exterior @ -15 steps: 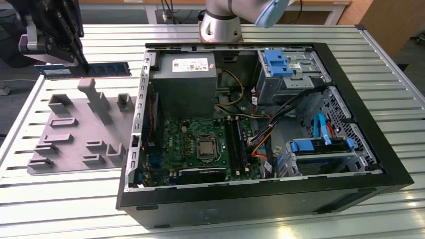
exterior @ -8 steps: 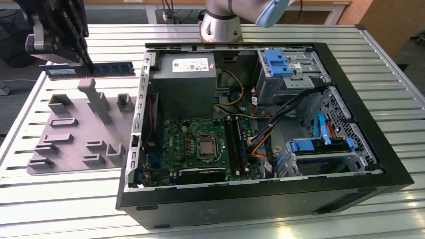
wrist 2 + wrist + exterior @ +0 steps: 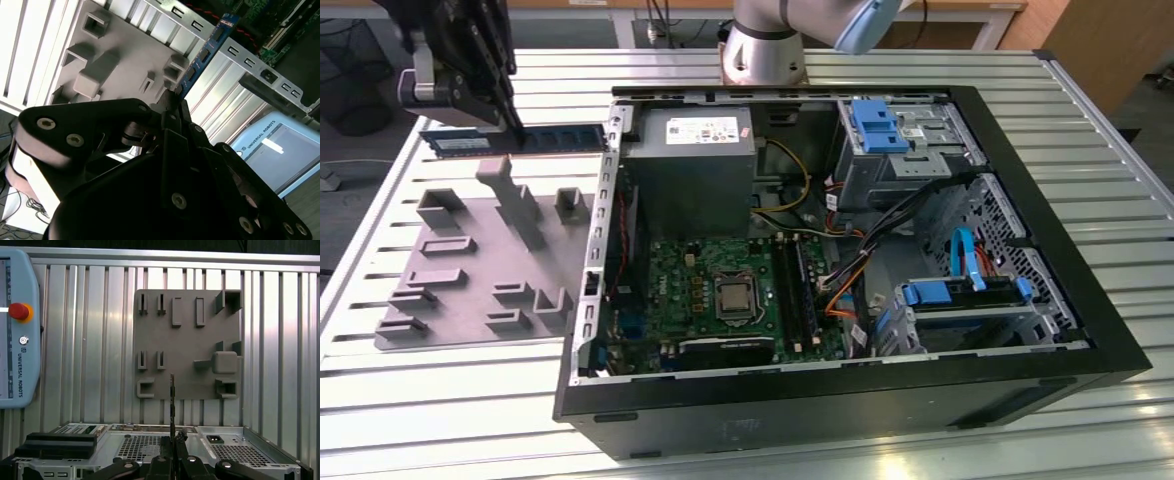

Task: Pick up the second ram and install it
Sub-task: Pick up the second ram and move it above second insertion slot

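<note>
The second ram [image 3: 534,139] is a thin blue-green stick with dark chips. It hangs level above the far end of the grey fixture plate [image 3: 460,265], at the exterior view's left, outside the open computer case [image 3: 854,400]. My gripper [image 3: 503,128] is shut on the ram near its middle. In the second wrist view the ram [image 3: 205,52] sticks out past the black fingers [image 3: 175,107]. The first wrist view has the ram [image 3: 172,400] edge-on, rising from the gripper [image 3: 172,442]. Long black memory slots [image 3: 797,290] lie on the green motherboard [image 3: 687,285] inside the case.
A grey power supply [image 3: 691,160] sits at the far end of the case, with blue drive brackets [image 3: 961,292] and cables along the exterior view's right. Upright blocks [image 3: 504,190] stand on the fixture plate. A teach pendant [image 3: 15,330] lies on the slatted metal table [image 3: 454,400].
</note>
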Controlling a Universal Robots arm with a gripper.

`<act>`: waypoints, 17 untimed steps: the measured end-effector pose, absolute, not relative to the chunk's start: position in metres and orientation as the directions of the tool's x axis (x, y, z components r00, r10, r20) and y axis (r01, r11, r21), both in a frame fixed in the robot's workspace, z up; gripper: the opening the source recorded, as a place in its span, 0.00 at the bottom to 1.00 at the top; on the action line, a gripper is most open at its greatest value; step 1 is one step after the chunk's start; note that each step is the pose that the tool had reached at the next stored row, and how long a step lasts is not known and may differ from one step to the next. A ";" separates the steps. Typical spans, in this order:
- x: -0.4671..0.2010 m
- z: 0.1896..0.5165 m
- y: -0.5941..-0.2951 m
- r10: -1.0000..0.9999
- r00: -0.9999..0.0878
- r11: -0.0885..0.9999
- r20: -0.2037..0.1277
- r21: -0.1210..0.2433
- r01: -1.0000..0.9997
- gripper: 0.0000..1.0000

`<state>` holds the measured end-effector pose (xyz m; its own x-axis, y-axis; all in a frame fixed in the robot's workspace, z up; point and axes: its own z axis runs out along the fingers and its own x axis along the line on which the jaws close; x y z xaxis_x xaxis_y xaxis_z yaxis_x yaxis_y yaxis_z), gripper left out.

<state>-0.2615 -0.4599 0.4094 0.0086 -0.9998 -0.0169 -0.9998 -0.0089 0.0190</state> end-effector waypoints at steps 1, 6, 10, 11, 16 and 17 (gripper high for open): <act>-0.260 0.409 -0.460 -1.000 0.009 -0.009 -0.017 0.019 -1.000 0.14; -0.253 0.409 -0.460 -1.000 0.009 -0.009 -0.017 0.019 -1.000 0.14; -0.248 0.409 -0.460 -1.000 0.009 -0.009 -0.017 0.019 -1.000 0.14; -0.247 0.409 -0.460 -1.000 0.009 -0.009 -0.017 0.019 -1.000 0.14; -0.241 0.409 -0.460 -1.000 0.009 -0.009 -0.017 0.019 -1.000 0.14; -0.240 0.409 -0.460 -1.000 0.008 -0.009 -0.017 0.019 -1.000 0.14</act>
<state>-0.2396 -0.4598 0.4094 0.0085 -0.9998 -0.0169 -0.9998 -0.0088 0.0190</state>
